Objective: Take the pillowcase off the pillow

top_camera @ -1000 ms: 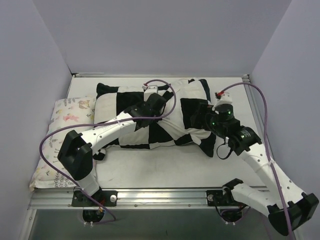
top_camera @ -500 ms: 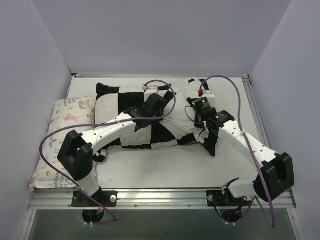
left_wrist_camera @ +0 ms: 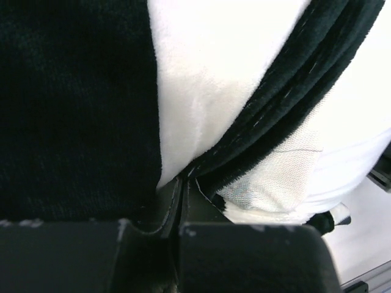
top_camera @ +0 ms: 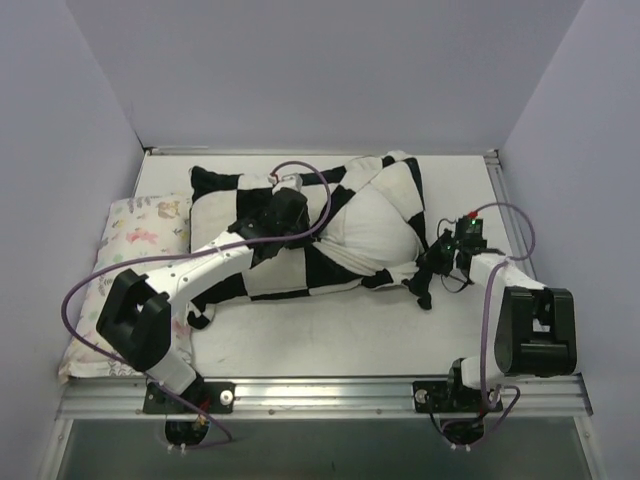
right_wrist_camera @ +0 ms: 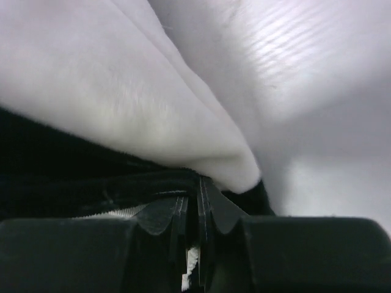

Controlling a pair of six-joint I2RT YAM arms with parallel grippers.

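At the middle of the table (top_camera: 330, 340), the checkerboard pillowcase (top_camera: 290, 275) lies lengthwise. The white pillow (top_camera: 385, 225) bulges out of its right-hand opening, and roughly the left half of the pillow is covered. A floral pillow (top_camera: 140, 235) rests against the left end.

Left gripper (top_camera: 283, 212): fully closed, pinching the pillowcase near its middle. The left wrist view shows the black hem (left_wrist_camera: 287, 91) running into the closed jaws, with the pillow's woven cloth just beside the pinch.

Right gripper (top_camera: 432, 268): fully closed on the near-right corner of the pillowcase. The right wrist view shows plush fabric folded into the jaws.

Hazards, as judged from this state:
- Either pinch may include the pillow's own cloth. Cause: the two layers lie in contact at both grips. Effect: pillow and cover travel together and do not separate.
- The plush may slip from the jaws under load. Cause: only a thin fold appears to be held.
- The pillow may drag into the floral pillow or towards the table edge. Cause: nothing anchors it.
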